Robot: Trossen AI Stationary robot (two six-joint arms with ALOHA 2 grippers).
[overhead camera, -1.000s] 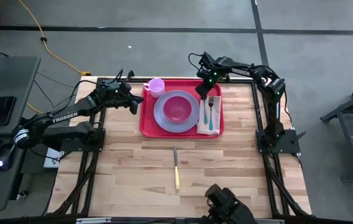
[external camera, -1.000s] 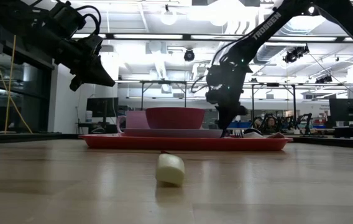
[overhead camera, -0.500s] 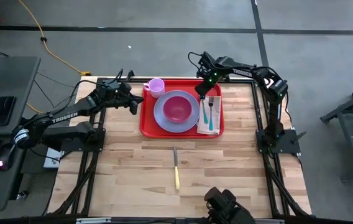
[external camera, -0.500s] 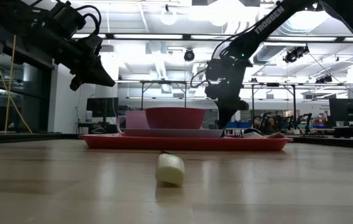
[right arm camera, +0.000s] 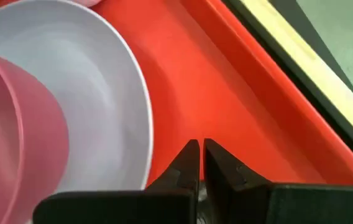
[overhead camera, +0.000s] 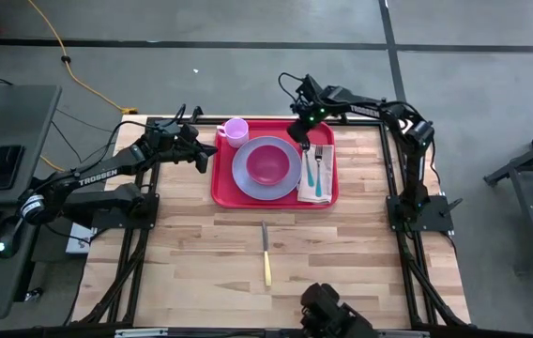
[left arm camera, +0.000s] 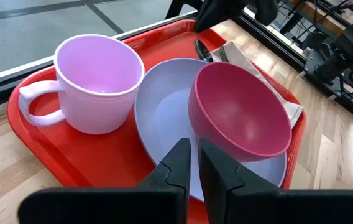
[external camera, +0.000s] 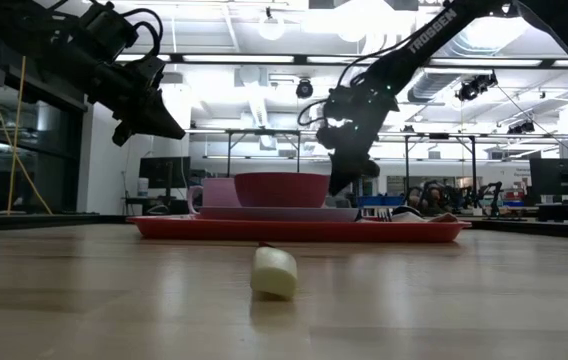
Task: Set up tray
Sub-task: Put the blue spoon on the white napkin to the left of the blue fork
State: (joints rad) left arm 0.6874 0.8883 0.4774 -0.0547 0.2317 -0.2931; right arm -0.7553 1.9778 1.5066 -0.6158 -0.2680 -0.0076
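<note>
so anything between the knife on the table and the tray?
Nothing visible. The knife lies alone on the bare wood, and the stretch of table between it and the tray shows no other object. Both arms are at the tray's far end: left gripper beside it, right gripper above it.

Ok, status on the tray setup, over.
Right gripper jaws shut, empty, over tray's far edge. Left gripper waits beside tray. Knife alone on table.
</note>
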